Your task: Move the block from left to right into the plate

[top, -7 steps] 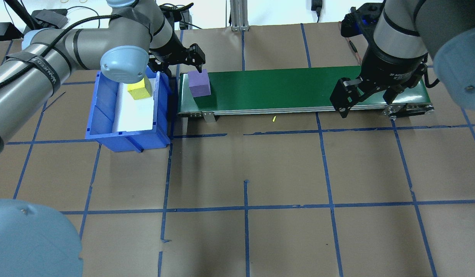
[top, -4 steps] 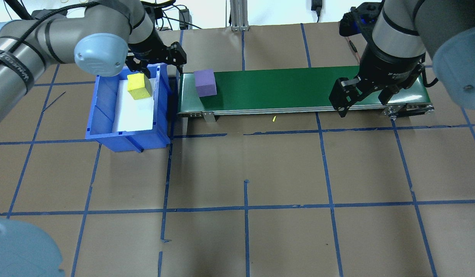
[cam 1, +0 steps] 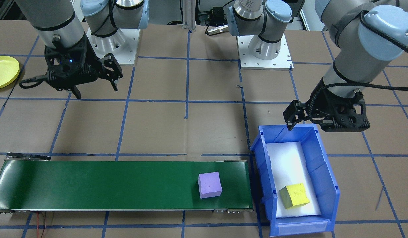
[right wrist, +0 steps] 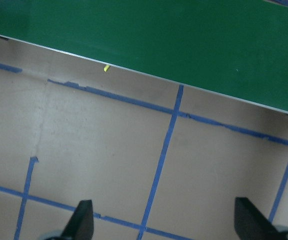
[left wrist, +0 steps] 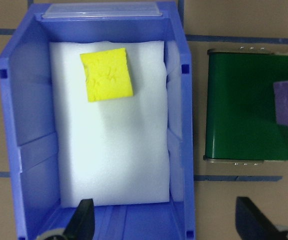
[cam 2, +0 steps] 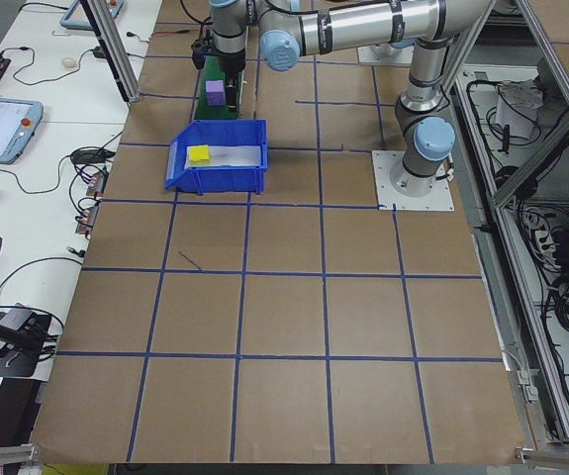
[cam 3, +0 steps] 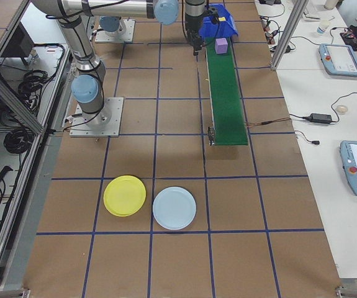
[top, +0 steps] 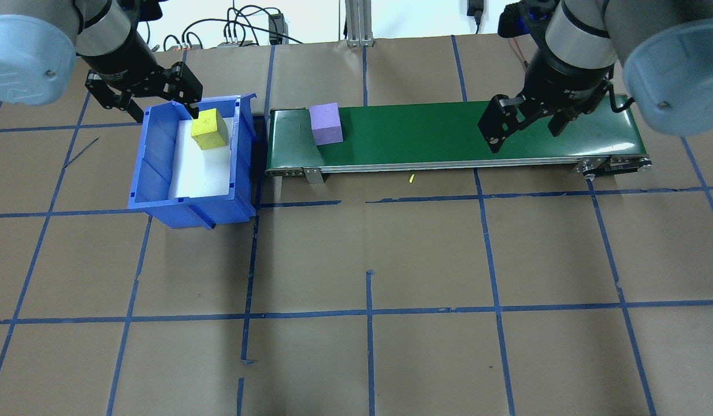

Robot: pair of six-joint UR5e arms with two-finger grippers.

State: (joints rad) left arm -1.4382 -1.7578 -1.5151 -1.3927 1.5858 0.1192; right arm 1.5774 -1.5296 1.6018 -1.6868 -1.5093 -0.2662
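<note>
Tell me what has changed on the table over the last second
The left gripper moved away from the purple block at the conveyor's left end and drew back to hover open over the blue bin. The purple block has ridden rightward along the belt. The right gripper shifted slightly away from the robot, staying open and empty. The yellow block and bin stayed put.

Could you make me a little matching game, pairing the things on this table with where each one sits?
Things:
1. purple block
2. yellow block
3. yellow plate
4. left gripper

Places:
A. inside the blue bin
B. on the table beside a pale blue plate
C. on the green conveyor belt
D. open, above the bin's far end

Pairs: 1-C, 2-A, 3-B, 4-D
</note>
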